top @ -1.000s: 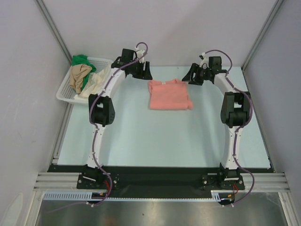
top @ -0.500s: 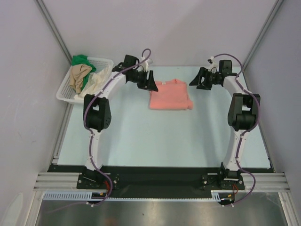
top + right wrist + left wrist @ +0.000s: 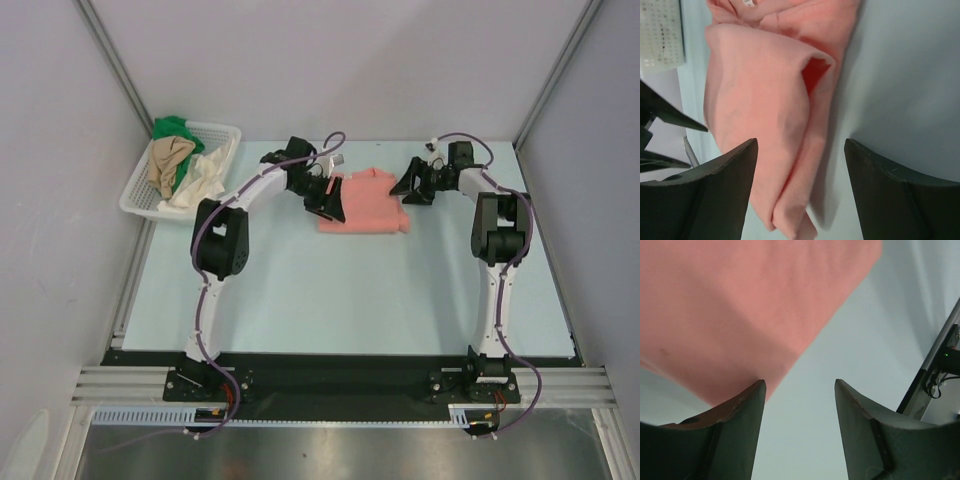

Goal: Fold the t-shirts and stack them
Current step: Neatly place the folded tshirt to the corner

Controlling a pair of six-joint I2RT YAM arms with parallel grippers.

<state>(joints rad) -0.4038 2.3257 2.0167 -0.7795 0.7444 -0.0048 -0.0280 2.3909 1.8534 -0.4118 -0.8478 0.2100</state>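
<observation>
1. The folded salmon-pink cloth t-shirt (image 3: 365, 205) lies on the pale table (image 3: 300, 290), toward 12 o'clock.
2. The left gripper (image 3: 330, 203) stands open at the shirt's 9 o'clock edge. The right gripper (image 3: 407, 188) stands open at its 3 o'clock edge. Neither holds anything.
3. The step in hand is probably finishing this fold. The next move calls for pinching both edges evenly.
4. A green t-shirt (image 3: 175, 128), a tan t-shirt (image 3: 168, 160) and a cream t-shirt (image 3: 205, 172) wait in the white plastic lattice basket (image 3: 222, 127) at 10 o'clock.

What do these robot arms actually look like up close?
The left arm and right arm match: white links, chunky black joints, a purple cable looping along each. The left end effector and right end effector are dark, each with two broad, tapered fingers.
</observation>
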